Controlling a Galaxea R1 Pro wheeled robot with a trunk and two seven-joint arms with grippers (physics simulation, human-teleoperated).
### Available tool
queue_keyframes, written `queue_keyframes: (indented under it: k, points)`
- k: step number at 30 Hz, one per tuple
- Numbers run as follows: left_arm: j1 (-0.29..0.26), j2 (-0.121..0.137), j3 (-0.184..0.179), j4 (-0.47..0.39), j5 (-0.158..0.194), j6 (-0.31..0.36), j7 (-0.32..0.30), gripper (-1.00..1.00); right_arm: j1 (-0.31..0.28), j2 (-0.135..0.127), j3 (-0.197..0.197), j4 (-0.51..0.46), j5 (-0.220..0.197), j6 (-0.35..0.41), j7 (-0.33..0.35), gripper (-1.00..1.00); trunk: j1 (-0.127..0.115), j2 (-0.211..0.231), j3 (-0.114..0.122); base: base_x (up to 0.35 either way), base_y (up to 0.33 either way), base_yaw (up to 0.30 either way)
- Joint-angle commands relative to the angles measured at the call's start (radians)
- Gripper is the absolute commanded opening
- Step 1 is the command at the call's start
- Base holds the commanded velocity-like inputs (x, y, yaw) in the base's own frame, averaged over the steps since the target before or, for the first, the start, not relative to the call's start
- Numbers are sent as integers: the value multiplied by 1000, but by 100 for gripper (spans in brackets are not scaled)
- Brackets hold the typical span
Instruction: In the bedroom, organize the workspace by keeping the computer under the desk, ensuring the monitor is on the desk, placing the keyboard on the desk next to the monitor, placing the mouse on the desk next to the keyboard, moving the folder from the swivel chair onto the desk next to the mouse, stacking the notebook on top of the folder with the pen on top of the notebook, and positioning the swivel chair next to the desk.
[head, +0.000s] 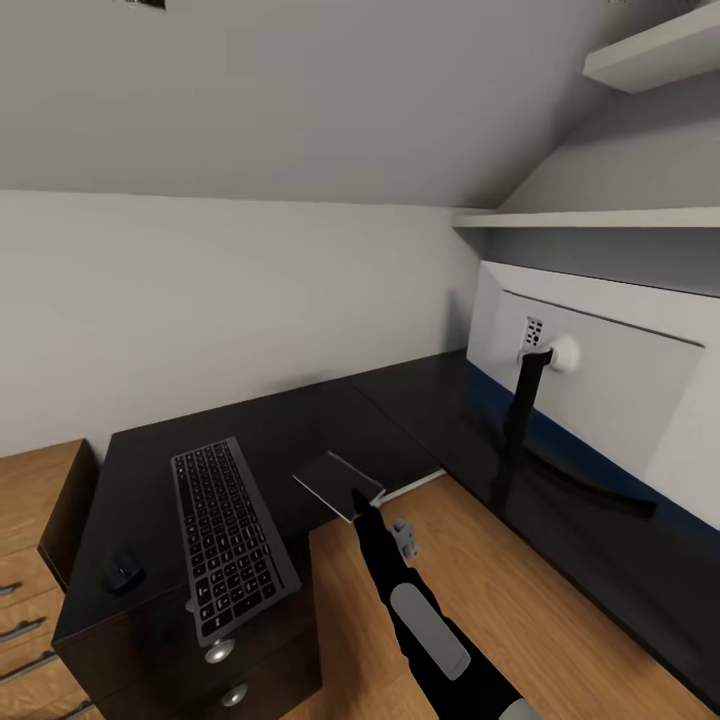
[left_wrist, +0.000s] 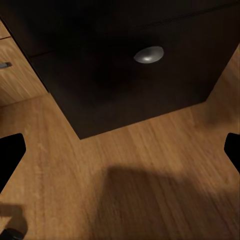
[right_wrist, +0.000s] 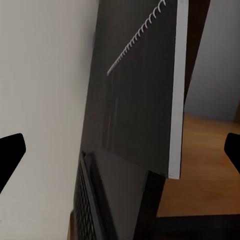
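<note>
Overhanging desk (head: 400, 400) edge, notebook (head: 338, 485), spiral toward wall; right fingers (right_wrist: 10, 155), left fingers (left_wrist: 10, 155) spread.

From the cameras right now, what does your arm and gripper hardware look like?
In the head view the right arm is a slim black limb with a pale grey oval panel on its forearm and a small grey block near the wrist. In both wrist views the fingers appear as plain matte black shapes at the picture edges. No cables or markings are visible.
</note>
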Motion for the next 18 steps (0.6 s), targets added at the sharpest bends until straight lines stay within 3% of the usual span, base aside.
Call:
queue_keyframes:
  k: [1, 18]
  points:
    - [0, 2, -8, -1, 10, -3, 7, 100, -1, 0, 4, -1, -9, -8, -2, 100, -4, 7, 2, 0, 0, 0]
    - [0, 4, -5, -1, 11, -3, 7, 100, -1, -14, 3, 1, -13, -10, 6, 100, -4, 7, 2, 0, 0, 0]
